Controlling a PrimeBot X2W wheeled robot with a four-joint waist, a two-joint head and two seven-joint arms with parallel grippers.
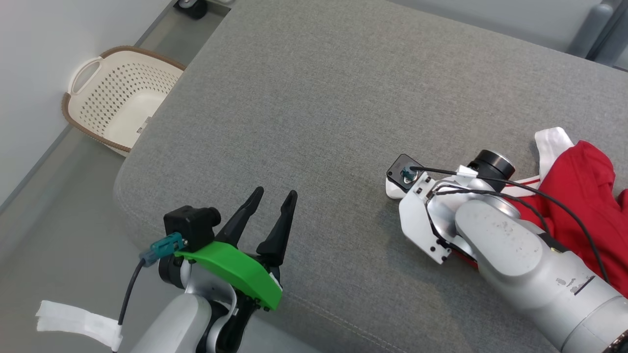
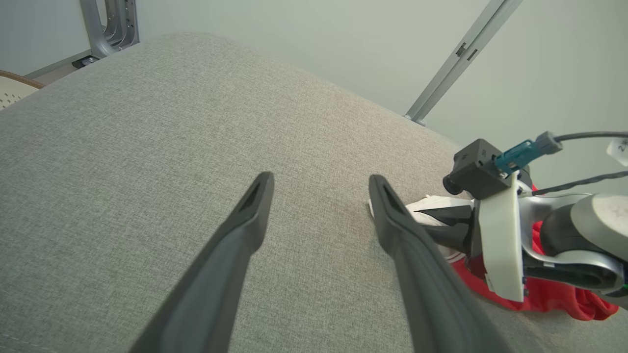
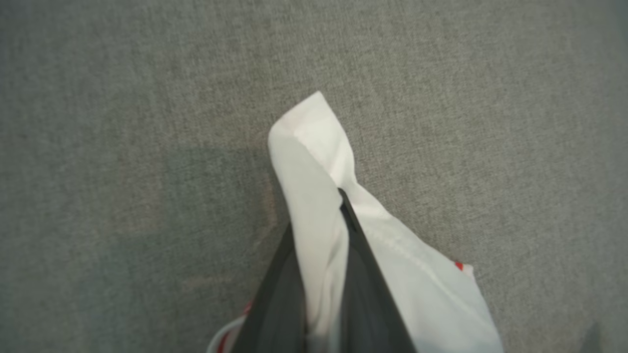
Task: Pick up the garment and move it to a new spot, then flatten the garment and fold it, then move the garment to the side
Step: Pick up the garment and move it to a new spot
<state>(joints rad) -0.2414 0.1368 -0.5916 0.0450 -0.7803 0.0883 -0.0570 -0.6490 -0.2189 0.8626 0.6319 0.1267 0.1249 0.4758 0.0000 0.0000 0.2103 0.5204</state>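
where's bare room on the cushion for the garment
The cushion is bare across its middle and far side, from the edge by the basket to the right gripper, and ahead of the left gripper. Crowded on the right, where the garment lies bunched under the right arm.

Bright green bracket (image 1: 230,269), left pincer (image 1: 275,192) with two long dark tapered fingers (image 1: 280,225) rising from it, black camera block (image 1: 189,223) with teal plug (image 1: 167,243) beside it, scuffed silver right forearm (image 1: 510,250), white mount (image 1: 417,218), thin black cable (image 1: 436,170)
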